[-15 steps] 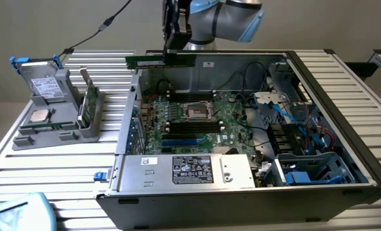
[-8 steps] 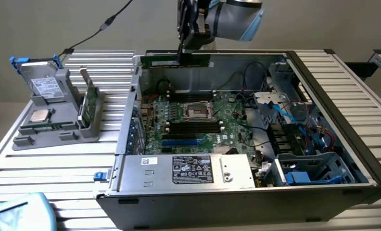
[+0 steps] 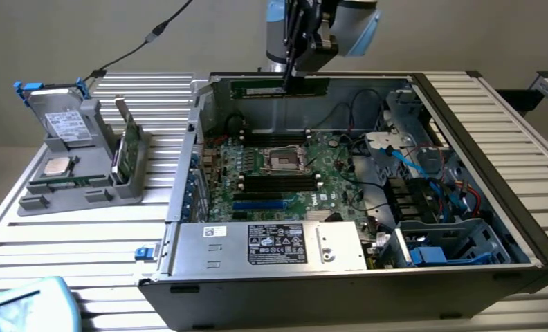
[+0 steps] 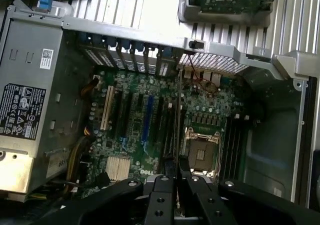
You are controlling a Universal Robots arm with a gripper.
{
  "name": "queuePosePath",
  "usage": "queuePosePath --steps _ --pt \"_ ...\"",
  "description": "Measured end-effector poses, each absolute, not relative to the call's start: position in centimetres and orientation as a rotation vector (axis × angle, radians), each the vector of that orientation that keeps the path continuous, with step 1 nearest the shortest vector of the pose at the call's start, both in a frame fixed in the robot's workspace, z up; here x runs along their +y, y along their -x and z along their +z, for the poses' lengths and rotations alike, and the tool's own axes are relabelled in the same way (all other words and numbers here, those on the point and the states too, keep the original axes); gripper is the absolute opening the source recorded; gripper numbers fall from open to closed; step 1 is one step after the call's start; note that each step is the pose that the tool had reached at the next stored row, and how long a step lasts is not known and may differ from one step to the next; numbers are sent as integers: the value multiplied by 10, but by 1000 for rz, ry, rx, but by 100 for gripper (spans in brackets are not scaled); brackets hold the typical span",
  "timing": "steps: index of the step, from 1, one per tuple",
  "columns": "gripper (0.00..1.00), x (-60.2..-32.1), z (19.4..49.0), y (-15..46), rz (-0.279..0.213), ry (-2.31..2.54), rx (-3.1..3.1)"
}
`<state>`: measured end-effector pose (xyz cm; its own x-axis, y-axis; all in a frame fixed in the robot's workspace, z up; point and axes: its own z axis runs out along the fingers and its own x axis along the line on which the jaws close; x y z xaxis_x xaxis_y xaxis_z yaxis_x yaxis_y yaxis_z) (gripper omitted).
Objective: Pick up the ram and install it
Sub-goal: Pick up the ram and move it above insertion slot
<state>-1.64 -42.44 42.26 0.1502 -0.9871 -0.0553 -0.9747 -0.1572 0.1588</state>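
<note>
On the exterior view's left, a grey holder (image 3: 71, 181) on the slatted table (image 3: 89, 242) carries a hard drive (image 3: 64, 124), a square processor chip (image 3: 57, 166) and an upright green card (image 3: 126, 146), all well apart from the work. Further right lies the open computer case (image 3: 348, 297). Over its inside the gripper (image 3: 290, 81) pinches the ram (image 3: 260, 89), fingers pressed onto the flat faces around the stick's middle. The stick hangs level, clear of the motherboard (image 3: 320, 197). In the wrist view the ram (image 4: 178, 115) shows edge-on as a thin line running out from the gripper (image 4: 177, 177) over the board, beside the bare processor socket (image 4: 200, 152). The likely trouble is alignment. The memory slots (image 3: 272, 181) are narrow, so a small twist or tilt would land the stick on a slot wall or latch rather than in the groove. Pressing then could flex the board or make the stick slip in the pinch. The processor socket (image 3: 284, 159) sits between the slot banks, and a descent off to one side could strike its contacts. On the right, loose cables (image 3: 422, 166) and the drive cage (image 3: 450, 242) lie away from the slots. The arm stands above the case's far side, wrist pointing steeply down, its camera looking along the stick.
</note>
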Motion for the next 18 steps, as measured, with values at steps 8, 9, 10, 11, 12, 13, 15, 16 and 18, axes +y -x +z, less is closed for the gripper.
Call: queuePosePath --steps 8,9,10,11,12,13,15,16,18 --pt "14 -424 419 14 -225 -2261 -2069" --pt "14 -424 418 14 -227 -2249 -2085" --pt "14 -424 418 14 -229 -2237 -2100" --pt "14 -424 417 14 -231 -2224 -2116" --pt "14 -424 416 14 -233 -2212 -2130" --pt "14 -424 415 14 -234 -2201 -2144" --pt "14 -424 413 12 -237 -2184 -2164" --pt "14 -424 412 10 -237 -2180 -2168" --pt "14 -424 408 4 -237 -2178 -2171"
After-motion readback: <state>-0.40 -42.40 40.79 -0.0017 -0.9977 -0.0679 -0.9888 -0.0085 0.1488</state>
